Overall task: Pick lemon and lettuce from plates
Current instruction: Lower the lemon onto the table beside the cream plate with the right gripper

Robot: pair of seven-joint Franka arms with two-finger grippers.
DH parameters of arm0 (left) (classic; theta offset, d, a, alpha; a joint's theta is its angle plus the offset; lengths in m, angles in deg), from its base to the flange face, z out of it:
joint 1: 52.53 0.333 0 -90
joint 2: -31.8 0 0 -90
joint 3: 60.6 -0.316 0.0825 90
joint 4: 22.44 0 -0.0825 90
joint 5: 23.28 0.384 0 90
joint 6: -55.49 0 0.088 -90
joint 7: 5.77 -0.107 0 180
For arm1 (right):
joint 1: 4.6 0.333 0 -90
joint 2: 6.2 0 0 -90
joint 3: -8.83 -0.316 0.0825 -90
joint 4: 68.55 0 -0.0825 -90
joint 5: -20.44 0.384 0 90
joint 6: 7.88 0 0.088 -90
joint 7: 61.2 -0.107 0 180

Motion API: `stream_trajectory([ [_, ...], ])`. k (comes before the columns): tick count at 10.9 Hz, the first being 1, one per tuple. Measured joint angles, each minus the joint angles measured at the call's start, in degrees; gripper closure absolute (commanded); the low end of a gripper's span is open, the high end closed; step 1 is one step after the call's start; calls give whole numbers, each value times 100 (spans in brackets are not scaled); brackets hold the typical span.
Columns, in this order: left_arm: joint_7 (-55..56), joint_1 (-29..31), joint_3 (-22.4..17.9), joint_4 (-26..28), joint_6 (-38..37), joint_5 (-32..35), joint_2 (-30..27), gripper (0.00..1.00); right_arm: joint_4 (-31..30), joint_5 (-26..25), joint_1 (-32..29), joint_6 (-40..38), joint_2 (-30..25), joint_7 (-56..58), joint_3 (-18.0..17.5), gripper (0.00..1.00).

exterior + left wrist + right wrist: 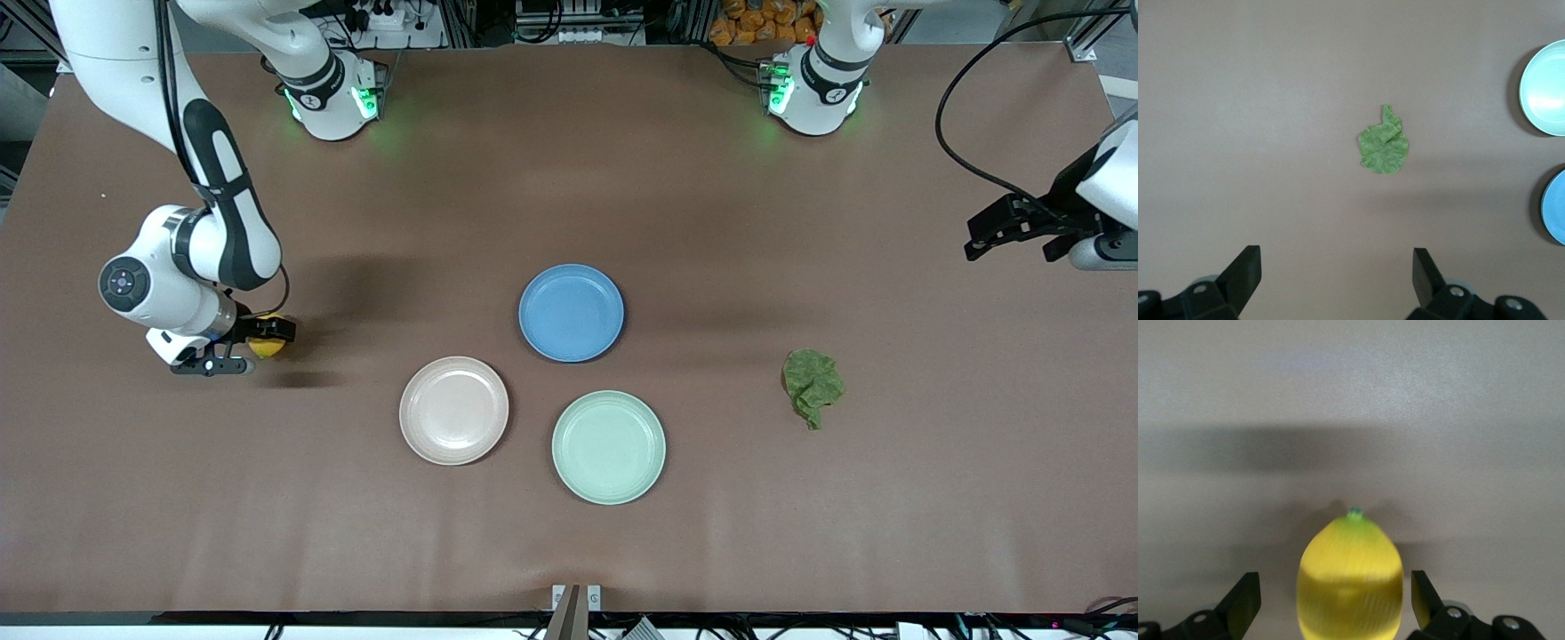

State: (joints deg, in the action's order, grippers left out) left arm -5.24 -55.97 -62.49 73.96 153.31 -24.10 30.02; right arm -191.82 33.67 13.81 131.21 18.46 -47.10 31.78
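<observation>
Right gripper (238,348) sits low over the brown table (569,533) at the right arm's end, and between its fingers is the small oval yellow lemon (267,342); the right wrist view shows the lemon (1350,580) with its green-tipped point facing away from the camera, both black fingers (1245,603) spread apart with a thin gap on either side, so the claw is spread and not pinching the fruit; whether the lemon rests on the table or hangs just above it, I cannot tell.

Over at the left arm's end, the left gripper (1013,233) hangs high in the air above the table's edge, waiting; the left wrist view shows its fingers (1245,273) spread wide, nothing between them.

The wrinkly dark green lettuce leaf (812,384) lies flat on the bare table toward the left arm's end, well apart from every plate; the left wrist camera looks straight down on it (1383,141).

In the middle, three round matte plates stand close together without touching; the beige-pink plate (453,410) lies toward the right arm's end; the pale mint green plate (608,447) lies beside it, nearest to the front camera; the blue plate (571,312) is farther from the front camera than both; all three show bare faces.
</observation>
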Motion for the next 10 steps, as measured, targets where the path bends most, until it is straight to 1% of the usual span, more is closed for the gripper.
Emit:
stream_trajectory([
  [3, 0, 1, -29, -216, -348, 0, -46, 0, 593, 5, -54, -935, -2, -1, 12, 0],
  [6, 0, -9, -29, -575, -525, 0, -41, 0, 1062, 8, -84, -1487, -7, -3, 13, 0],
  [8, 0, -57, -25, -616, -535, 0, 51, 0, 1489, 12, -81, -1989, -16, -12, 11, 0],
  [10, 0, -105, -20, -623, -542, 0, 182, 0, 2096, 24, -51, -2648, -51, -320, -1, 0],
])
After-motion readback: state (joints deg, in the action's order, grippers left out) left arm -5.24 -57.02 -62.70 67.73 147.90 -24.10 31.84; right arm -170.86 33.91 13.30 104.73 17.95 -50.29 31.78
